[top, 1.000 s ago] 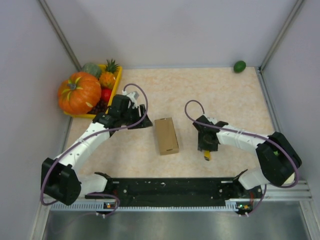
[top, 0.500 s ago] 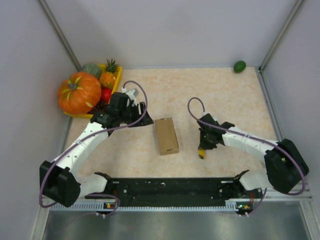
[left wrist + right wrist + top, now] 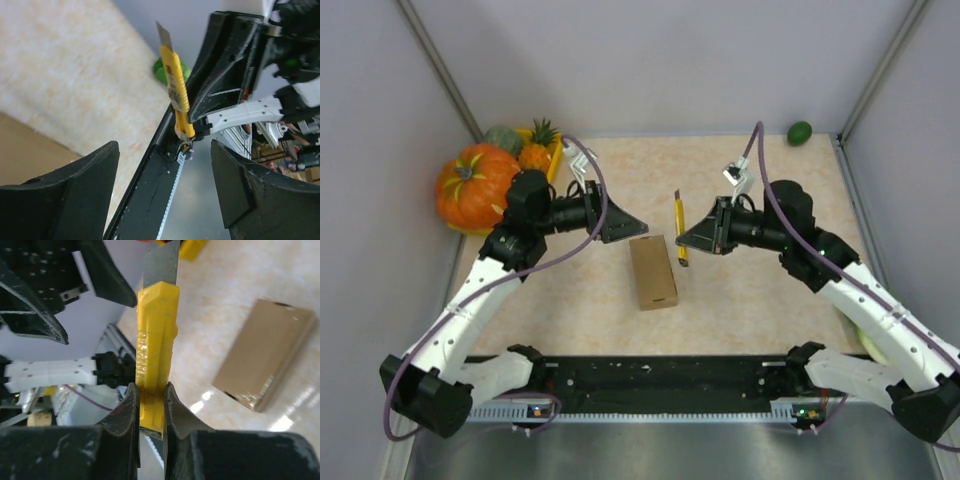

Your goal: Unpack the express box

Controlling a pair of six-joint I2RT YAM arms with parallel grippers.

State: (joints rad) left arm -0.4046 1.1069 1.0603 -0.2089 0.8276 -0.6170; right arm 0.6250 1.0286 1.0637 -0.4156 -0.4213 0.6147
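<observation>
The express box, plain brown cardboard with its flaps shut, lies flat mid-table; it also shows in the right wrist view and as a corner in the left wrist view. My right gripper is shut on the yellow utility knife and holds it in the air just right of the box's far end. The blade is extended, and the gripper pinches the handle. My left gripper is open and empty, raised beyond the box's far left, facing the knife. Its fingers stand wide apart.
A yellow fruit tray with a big orange pumpkin, a pineapple and other fruit sits at the back left corner. A green lime lies at the back right. The black base rail runs along the near edge. Grey walls close three sides.
My right gripper has lifted the knife off the table right of the box and carried it up and left. My left gripper has risen and turned toward the knife. The box has not moved.
</observation>
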